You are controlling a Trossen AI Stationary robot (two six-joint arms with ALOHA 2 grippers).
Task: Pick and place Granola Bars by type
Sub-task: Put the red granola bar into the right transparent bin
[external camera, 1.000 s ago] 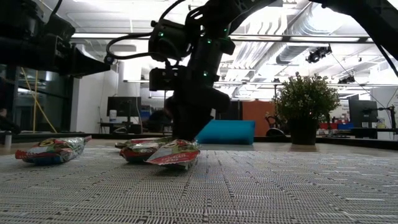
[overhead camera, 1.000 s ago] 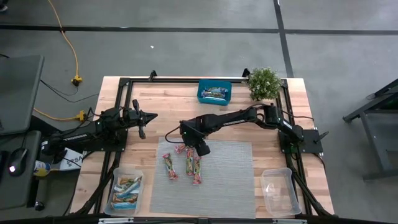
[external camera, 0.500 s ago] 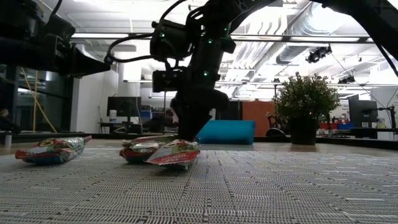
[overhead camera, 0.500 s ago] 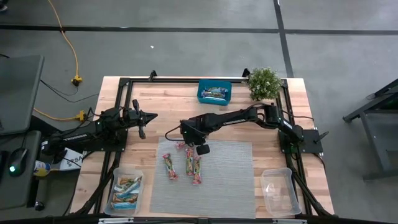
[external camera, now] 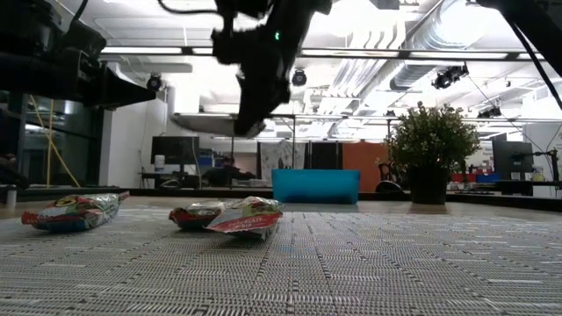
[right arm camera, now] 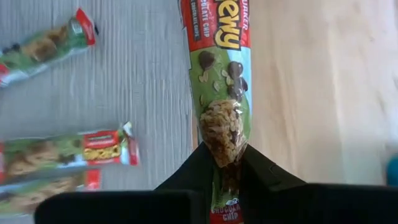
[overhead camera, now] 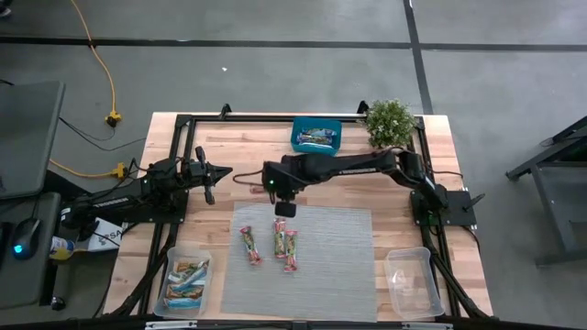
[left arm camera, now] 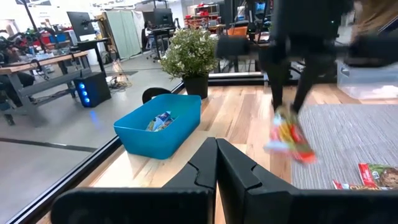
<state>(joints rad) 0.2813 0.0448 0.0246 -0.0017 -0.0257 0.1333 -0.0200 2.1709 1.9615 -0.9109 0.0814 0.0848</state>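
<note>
My right gripper hangs over the far left part of the grey mat, shut on a red-and-green granola bar. In the left wrist view the bar sticks out from its fingertips toward the camera. Three more red-and-green bars lie flat on the mat. A clear tub at the near left holds light blue bars. My left gripper waits shut and level over the table's left side. My right gripper pinches the bar a little in from one end between its two fingers, and the wrapper narrows there. The fingers point steeply down from above. The bar sticks out sideways from their tips, about level and clear of the mat.
A teal box with a few bars stands at the far edge, and a potted plant stands to its right. An empty clear tub sits at the near right. The black frame rail runs around the table.
My right gripper has shut on a bar at the mat's far left, then risen and rolled its wrist, drifting slightly toward the far edge. The bar has been lifted clear of the mat. The three other bars have stayed where they lay.
</note>
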